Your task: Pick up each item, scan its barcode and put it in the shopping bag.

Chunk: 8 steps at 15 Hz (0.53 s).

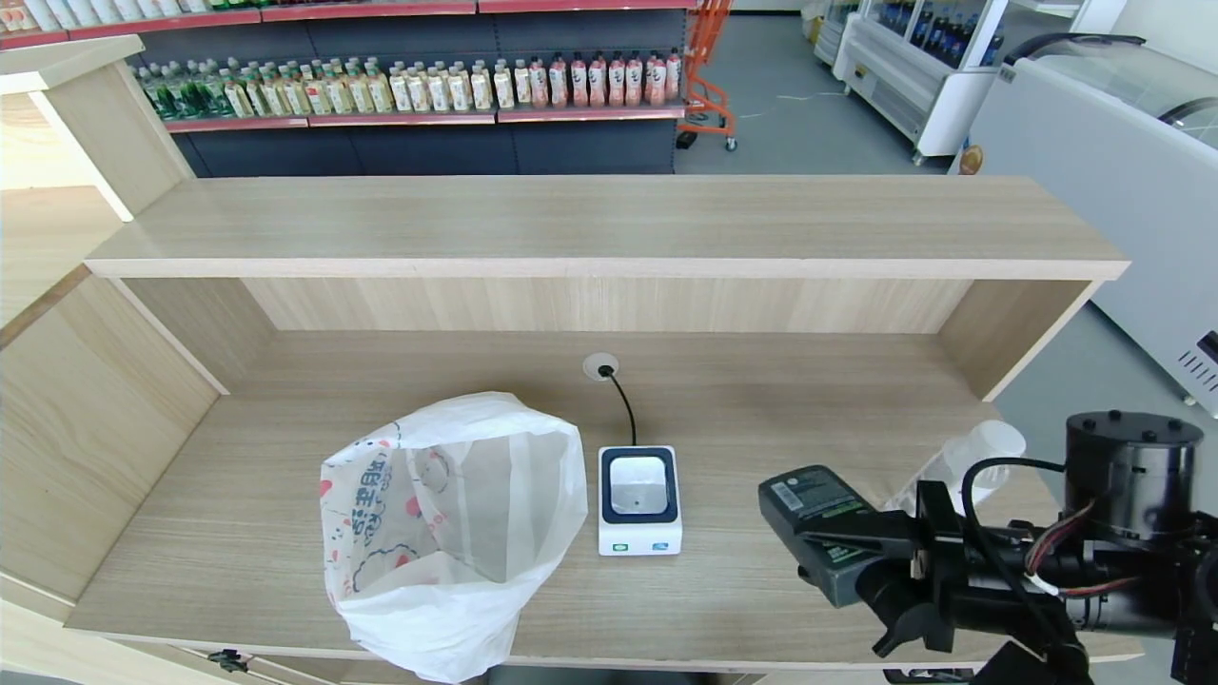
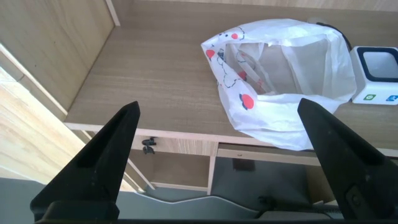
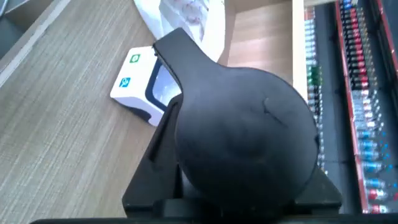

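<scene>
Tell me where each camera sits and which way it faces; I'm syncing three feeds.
Head view: on the robot's head, looking down at the counter; the right gripper shows, holding a dark packet.
Left wrist view: on the left arm, off the counter's near edge, facing the shopping bag; the open left gripper frames it.
Right wrist view: on the right arm, looking past the packet toward the scanner.
All three share bag and scanner.

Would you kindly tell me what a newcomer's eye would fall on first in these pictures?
The open white shopping bag with its cartoon print stands at the front edge of the counter. Just to its right sits the white scanner, its cable running back to a hole in the counter. Farther right, the right claw holds a dark item above the counter.
</scene>
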Available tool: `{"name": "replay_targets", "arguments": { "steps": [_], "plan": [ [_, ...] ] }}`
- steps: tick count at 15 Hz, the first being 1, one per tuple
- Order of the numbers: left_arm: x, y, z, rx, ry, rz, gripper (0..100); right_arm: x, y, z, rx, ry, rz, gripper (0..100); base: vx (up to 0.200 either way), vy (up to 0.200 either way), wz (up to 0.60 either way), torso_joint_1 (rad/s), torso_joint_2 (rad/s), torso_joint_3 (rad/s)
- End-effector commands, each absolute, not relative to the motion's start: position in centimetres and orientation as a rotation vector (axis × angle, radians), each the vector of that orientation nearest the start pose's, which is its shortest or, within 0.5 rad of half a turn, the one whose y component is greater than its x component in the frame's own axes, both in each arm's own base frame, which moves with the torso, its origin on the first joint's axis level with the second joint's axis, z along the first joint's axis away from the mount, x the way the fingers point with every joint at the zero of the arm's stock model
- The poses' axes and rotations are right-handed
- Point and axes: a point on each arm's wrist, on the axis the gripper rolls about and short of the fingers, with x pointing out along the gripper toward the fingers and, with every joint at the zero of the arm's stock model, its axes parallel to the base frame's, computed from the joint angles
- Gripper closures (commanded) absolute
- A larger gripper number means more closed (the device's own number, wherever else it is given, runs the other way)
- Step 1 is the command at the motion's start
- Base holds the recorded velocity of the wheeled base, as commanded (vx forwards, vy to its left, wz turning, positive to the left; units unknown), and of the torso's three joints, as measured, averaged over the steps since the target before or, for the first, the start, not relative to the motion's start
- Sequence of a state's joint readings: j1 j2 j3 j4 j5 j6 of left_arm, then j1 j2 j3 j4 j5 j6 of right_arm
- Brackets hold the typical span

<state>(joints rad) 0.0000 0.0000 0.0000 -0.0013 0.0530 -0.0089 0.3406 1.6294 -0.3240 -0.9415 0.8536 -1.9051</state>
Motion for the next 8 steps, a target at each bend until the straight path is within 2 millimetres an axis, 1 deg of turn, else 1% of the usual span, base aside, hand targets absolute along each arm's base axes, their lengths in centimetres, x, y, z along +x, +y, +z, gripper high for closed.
{"name": "replay_targets", "arguments": {
  "steps": [1,3,5,8],
  "plan": [
    [-2.3,0.1,7.6,-0.009,-0.002,0.054,0,20.6,11.4,10.0,-1.56,-0.947,1.217,100,0.0,0.0,0.0,0.0,0.0,0.0],
    [-2.3,0.1,7.6,-0.009,-0.002,0.054,0,21.0,12.8,9.1,-1.618,-1.043,1.245,100,0.0,0.0,0.0,0.0,0.0,0.0],
    [-2.3,0.1,7.6,-0.009,-0.002,0.054,0,21.9,14.7,8.8,-1.653,-1.175,1.228,100,0.0,0.0,0.0,0.0,0.0,0.0],
    [-2.3,0.1,7.6,-0.009,-0.002,0.054,0,22.9,18.8,9.6,-1.651,-1.393,1.137,100,0.0,0.0,0.0,0.0,0.0,0.0]
  ]
}}
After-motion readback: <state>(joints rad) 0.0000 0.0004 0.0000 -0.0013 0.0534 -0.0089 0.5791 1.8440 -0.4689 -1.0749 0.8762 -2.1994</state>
